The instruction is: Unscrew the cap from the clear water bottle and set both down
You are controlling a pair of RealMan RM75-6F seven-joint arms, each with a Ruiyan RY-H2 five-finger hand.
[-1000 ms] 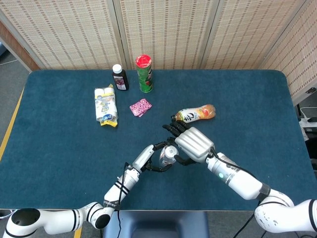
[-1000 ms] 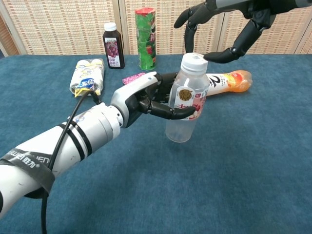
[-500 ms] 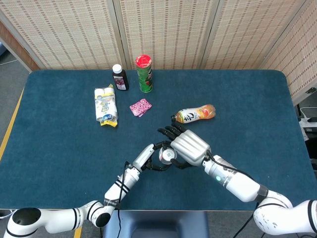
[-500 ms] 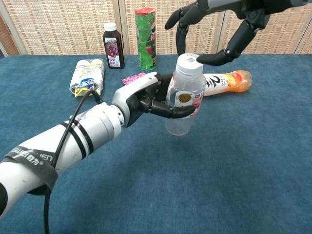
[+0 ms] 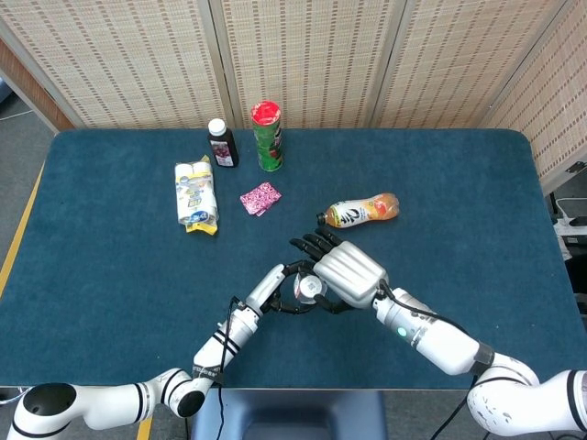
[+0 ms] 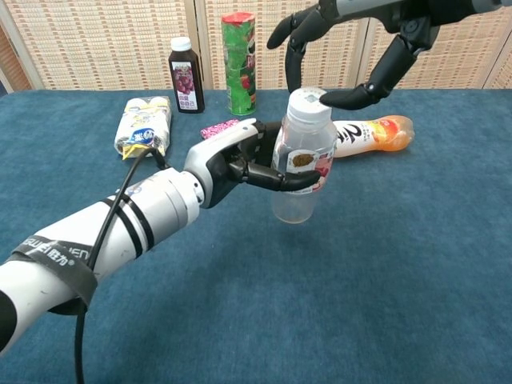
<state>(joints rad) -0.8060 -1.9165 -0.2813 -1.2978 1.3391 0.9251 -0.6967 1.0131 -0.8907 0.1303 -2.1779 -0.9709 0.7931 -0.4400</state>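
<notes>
While the left hand (image 6: 240, 164) grips the upright, cap-up bottle (image 6: 302, 164), the right hand (image 6: 360, 40) hovers spread, holding nothing.

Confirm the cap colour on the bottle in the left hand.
White; the cap on the clear water bottle shows best in the chest view.

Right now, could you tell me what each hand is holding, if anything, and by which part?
The left hand grips the clear water bottle around its labelled middle. The right hand holds nothing; its fingers are spread just above the cap.
</notes>
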